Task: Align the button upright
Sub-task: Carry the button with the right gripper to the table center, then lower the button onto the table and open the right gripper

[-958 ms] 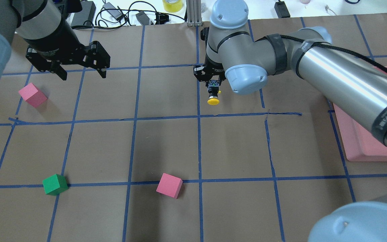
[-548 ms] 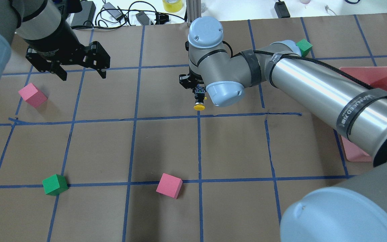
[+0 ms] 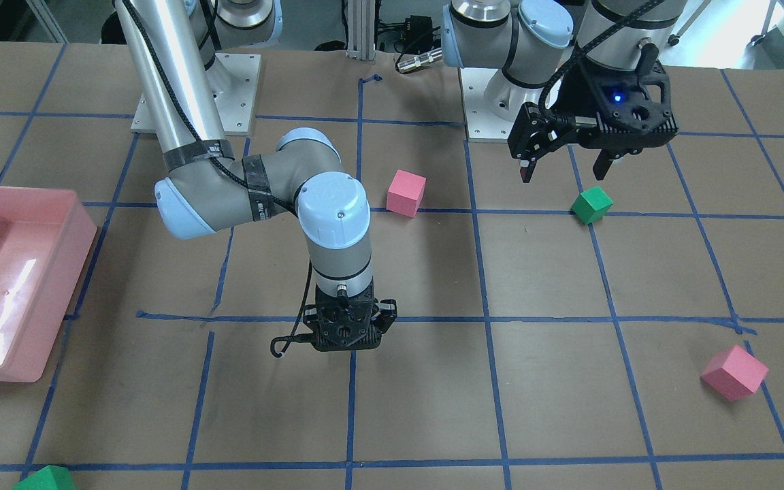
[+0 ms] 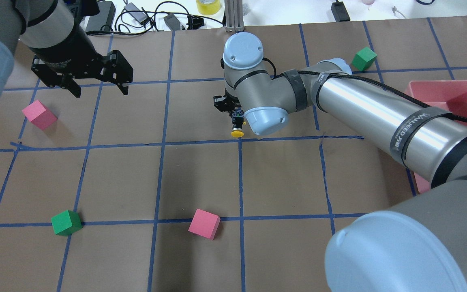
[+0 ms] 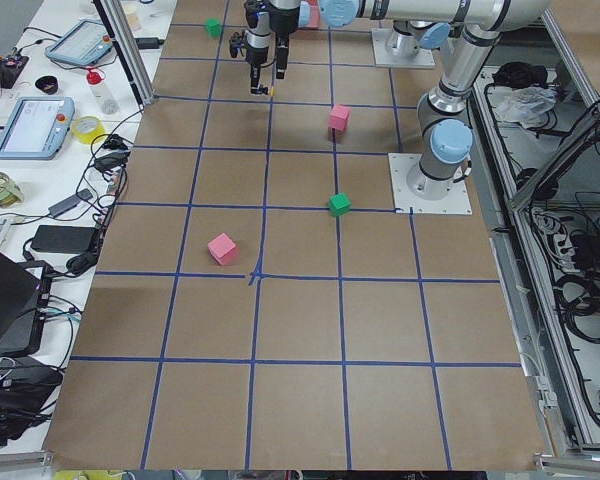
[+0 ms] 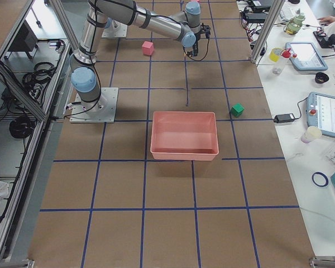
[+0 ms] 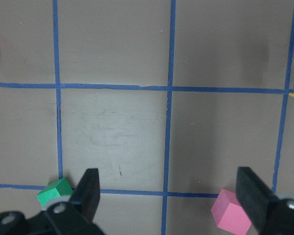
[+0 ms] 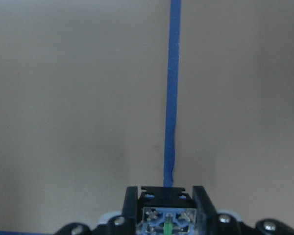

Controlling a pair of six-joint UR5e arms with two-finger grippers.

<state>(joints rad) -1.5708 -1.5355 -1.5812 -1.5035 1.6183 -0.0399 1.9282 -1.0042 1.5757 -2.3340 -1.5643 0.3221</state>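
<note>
Yellow-capped black push-button switch (image 4: 237, 126), clenched cap-down in my right gripper (image 4: 236, 114), has shifted left toward the blue tape crossing (image 4: 240, 141); still inverted, not upright. My left gripper (image 4: 100, 91) hangs released.

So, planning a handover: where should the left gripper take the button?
Probably the black body just above the yellow cap, from the side: the button hangs cap-down from the right gripper, whose fingers hold its base end.

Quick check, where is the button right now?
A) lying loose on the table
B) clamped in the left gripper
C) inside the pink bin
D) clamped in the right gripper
D: the button sits between the fingers of the right gripper, while the left gripper is open and empty.
</note>
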